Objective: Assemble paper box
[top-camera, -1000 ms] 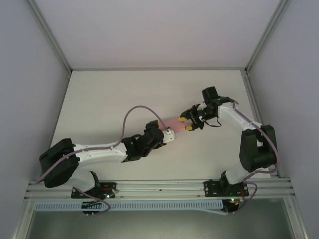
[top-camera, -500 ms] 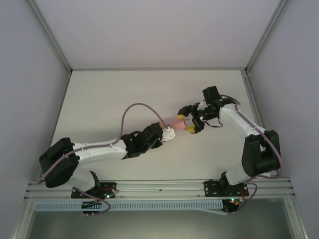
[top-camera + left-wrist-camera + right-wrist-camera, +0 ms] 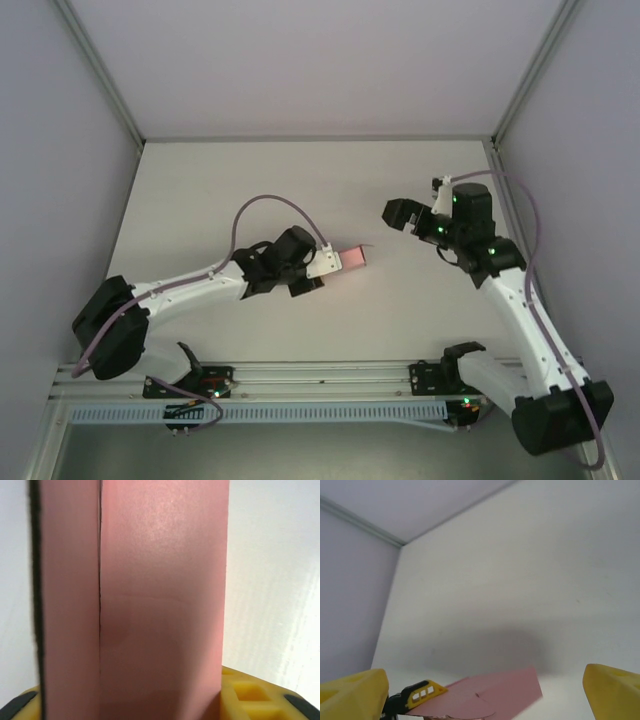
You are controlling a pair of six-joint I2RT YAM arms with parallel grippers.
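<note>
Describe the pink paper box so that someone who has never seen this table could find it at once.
Start at the white table, then follow the left arm to its hand near the table's middle. Held in that hand is the small pink paper box, the only pink thing among white, black and grey parts.

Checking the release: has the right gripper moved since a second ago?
Yes. The right gripper has backed off the box, toward the far right corner of the table, jaws open.
</note>
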